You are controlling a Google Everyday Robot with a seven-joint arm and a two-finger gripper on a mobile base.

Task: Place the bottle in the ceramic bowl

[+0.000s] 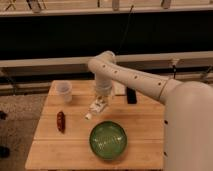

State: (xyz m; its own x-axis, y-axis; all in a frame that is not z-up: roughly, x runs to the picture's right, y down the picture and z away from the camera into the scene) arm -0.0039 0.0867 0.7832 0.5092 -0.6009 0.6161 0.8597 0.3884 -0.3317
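The small white bottle (96, 108) with a pale label hangs tilted, cap end down and to the left, in my gripper (101, 101). The gripper is shut on it, at the middle of the wooden table (145, 125). The glossy green ceramic bowl (108, 140) sits near the table's front edge, just below and slightly right of the bottle. The bowl holds nothing. My white arm (135, 80) reaches in from the right and bends down over the table's back half.
A translucent whitish cup (64, 92) stands at the table's back left. A reddish-brown oblong item (61, 121) lies at the left. A black flat object (131, 95) lies at the back, right of the gripper. A dark wall runs behind the table.
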